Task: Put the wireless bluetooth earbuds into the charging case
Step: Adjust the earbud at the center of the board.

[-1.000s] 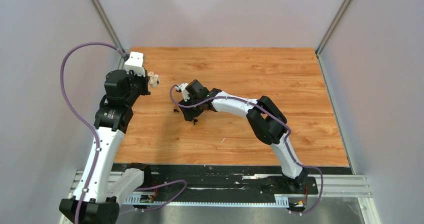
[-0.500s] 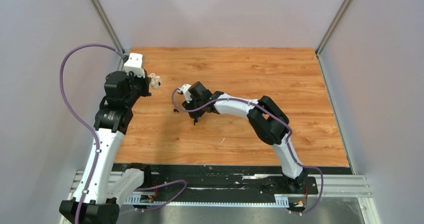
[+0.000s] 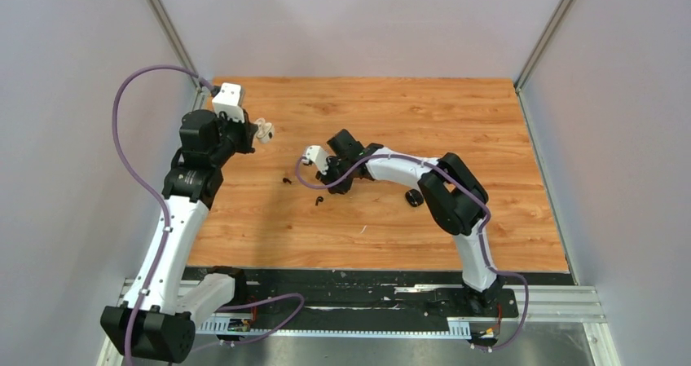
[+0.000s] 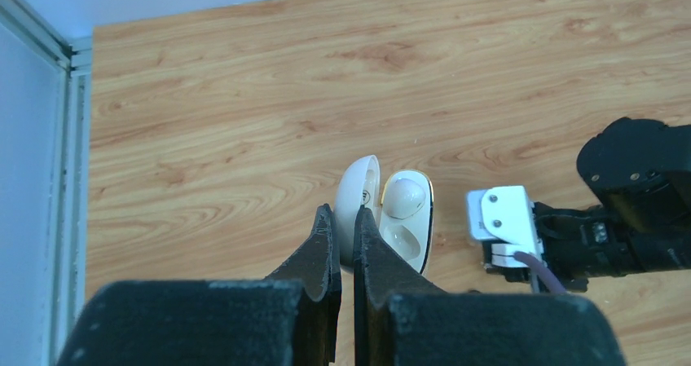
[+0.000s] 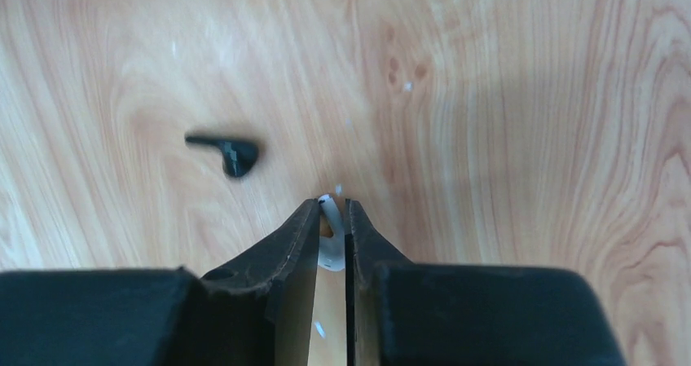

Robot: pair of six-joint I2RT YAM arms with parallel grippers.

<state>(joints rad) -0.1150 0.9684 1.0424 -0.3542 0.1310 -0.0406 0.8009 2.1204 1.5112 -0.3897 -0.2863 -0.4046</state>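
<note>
Counter: light-brown wood-grain counter [image 3: 489, 138].
Left pincer: the left pincer [image 4: 344, 223] is pressed together on the lid of the open white oval charging case [image 4: 405, 219], near the far-left corner.
Right pincer: the right pincer [image 5: 332, 211], mid-counter, is part open around a tiny white stemmed earbud [image 5: 329, 252].
Relation: the case lies left of and beyond the right pincer.
Loose: a small black stemmed earbud [image 5: 232, 154] lies on the counter beside it.

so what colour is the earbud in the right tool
White; the earbud shows best in the right wrist view.
</note>
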